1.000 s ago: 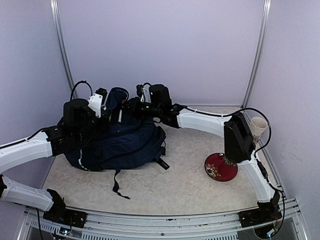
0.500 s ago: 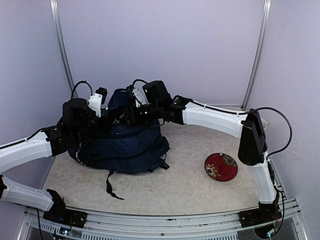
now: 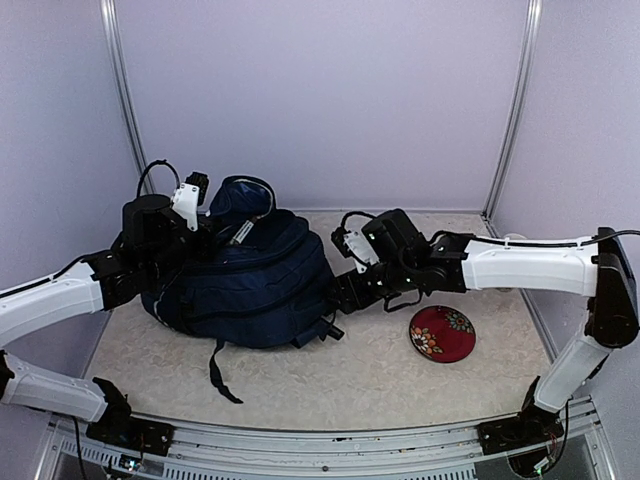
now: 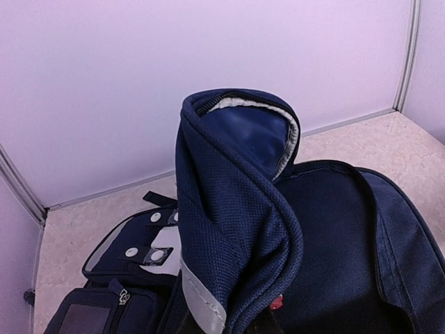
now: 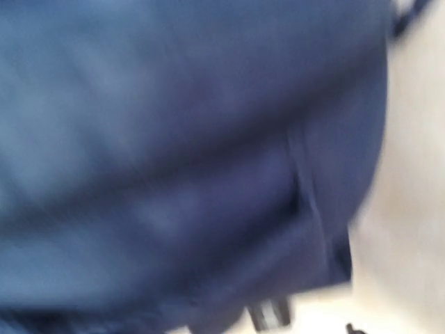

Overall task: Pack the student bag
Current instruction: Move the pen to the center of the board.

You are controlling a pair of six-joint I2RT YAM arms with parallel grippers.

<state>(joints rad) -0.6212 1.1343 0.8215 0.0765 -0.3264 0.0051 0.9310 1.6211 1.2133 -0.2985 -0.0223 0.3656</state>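
The left gripper [image 3: 205, 206] is closed tight on the top flap [image 4: 236, 181] of the bag [image 3: 250, 285], pinching the cloth and holding it up so that it stands folded over above the open mouth; its own fingertips are hidden behind the fabric. The right gripper [image 3: 348, 292] sits low, just beside the bag's right flank. Its wrist view is a blur of navy cloth, so I cannot tell how wide it stands, but it has nothing in it. The bag lies slumped on the left half of the table [image 3: 380, 385], mouth towards the back wall, with a loose strap [image 3: 218, 368] trailing towards the near edge. A red plate [image 3: 442, 333] lies well apart on the right. To my eye the bag will handle as a soft, floppy thing: bulky, probably not heavy, with no stiffness of its own, so the mouth would sag shut if the flap were let go. The woven cloth should grip well. The stitched edge of the flap looks the surest place to hold, better than the slack body panels.
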